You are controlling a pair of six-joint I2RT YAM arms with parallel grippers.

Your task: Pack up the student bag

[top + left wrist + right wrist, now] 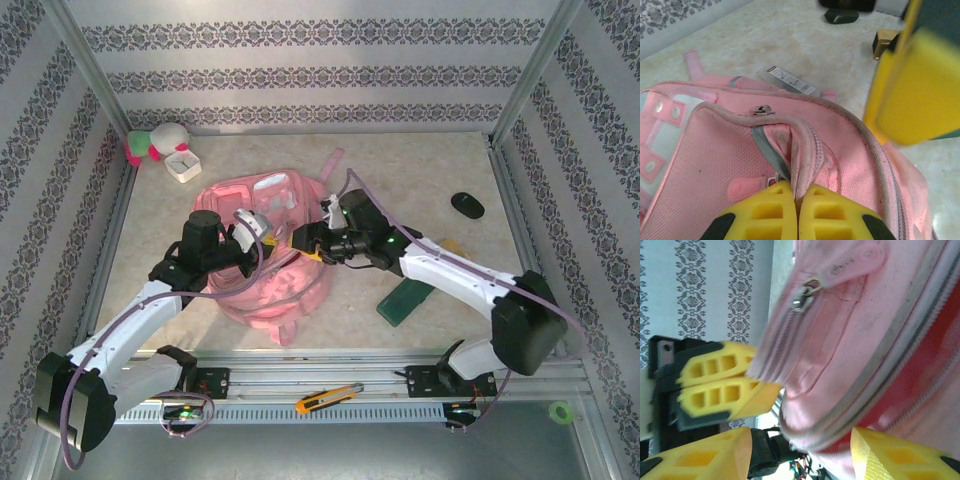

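1. The left gripper (797,196) is clamped on the student bag (725,165). Its two yellow fingers (767,212) press together on a raised fold of the zip edge, with pink fabric and grey piping squeezed between the tips
2. The student bag lies on the table (420,180) directly under and ahead of both grippers, between the two arms. A zip edge is pulled up at the left gripper's tips
3. The right gripper (801,447) has its fingers apart. The bag's curved rim and zip track lie in the gap between them, and I cannot tell whether either pad touches the fabric
4. In the right wrist view, the left gripper sits just ahead of the right gripper on a separate zip edge. A metal zip pull (802,295) with a pink tab lies further along the bag, beyond both
5. In the left wrist view, one blurred yellow finger of the right gripper stands ahead and to the right of the left gripper's tips, over the bag's far edge
6. Beyond the left gripper, past the bag's far side, a clear flat packet (788,81) lies just beside the bag. A dark rounded object (841,16) sits further off on the table
7. A plush toy (160,142) and a white box (185,165) sit together at the far left, well apart from both grippers
8. A green flat object (405,300) lies behind the right gripper, beside its forearm. A yellow utility knife (330,400) rests on the rail between the arm bases
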